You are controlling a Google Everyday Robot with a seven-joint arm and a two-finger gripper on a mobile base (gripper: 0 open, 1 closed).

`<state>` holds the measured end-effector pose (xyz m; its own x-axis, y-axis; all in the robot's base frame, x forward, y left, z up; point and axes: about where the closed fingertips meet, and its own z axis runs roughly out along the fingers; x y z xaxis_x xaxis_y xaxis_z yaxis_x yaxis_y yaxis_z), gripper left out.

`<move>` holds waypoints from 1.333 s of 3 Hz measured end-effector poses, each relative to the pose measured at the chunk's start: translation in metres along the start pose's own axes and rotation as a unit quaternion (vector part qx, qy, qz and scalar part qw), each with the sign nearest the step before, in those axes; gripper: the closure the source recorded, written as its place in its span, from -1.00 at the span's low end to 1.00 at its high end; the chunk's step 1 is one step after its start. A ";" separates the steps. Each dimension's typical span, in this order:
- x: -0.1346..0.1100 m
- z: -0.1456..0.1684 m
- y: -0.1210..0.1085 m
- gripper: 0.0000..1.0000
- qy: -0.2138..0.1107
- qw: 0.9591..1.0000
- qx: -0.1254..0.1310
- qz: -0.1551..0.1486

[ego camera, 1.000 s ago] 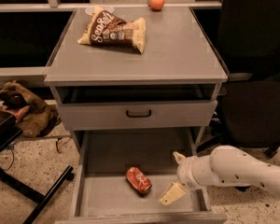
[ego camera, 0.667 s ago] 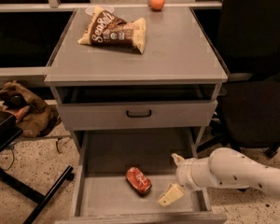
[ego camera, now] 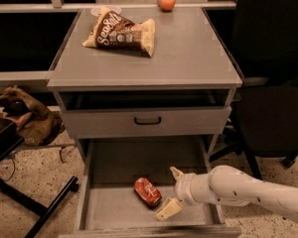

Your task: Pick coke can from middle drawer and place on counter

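The coke can (ego camera: pixel 147 192), red with white lettering, lies on its side on the floor of the open middle drawer (ego camera: pixel 109 207), near the middle front. My gripper (ego camera: pixel 172 190) is open inside the drawer, just right of the can, with one cream finger (ego camera: pixel 169 208) near the can's lower right end and the other above it. The white arm enters from the lower right. The grey counter (ego camera: pixel 188 53) is the cabinet top above.
A brown-and-cream snack bag (ego camera: pixel 121 31) lies on the counter's back left and an orange fruit (ego camera: pixel 167 1) at its back edge. A drawer front with a black handle (ego camera: pixel 147 120) sits above the open drawer. A black chair (ego camera: pixel 273 103) stands right; a bag (ego camera: pixel 25 115) lies left.
My gripper has shifted slightly left toward the can. The can has not moved.
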<state>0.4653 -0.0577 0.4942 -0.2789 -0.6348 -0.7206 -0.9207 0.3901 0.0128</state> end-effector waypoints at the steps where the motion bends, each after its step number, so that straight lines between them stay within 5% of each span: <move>1: 0.001 0.009 0.000 -1.00 -0.007 1.000 0.000 0.000; 3: -0.007 0.070 -0.018 -1.00 -0.034 0.999 0.014 0.000; 4: -0.007 0.071 -0.018 -1.00 -0.034 0.999 0.014 0.000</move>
<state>0.5032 -0.0136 0.4499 -0.2583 -0.5890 -0.7658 -0.9129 0.4081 -0.0059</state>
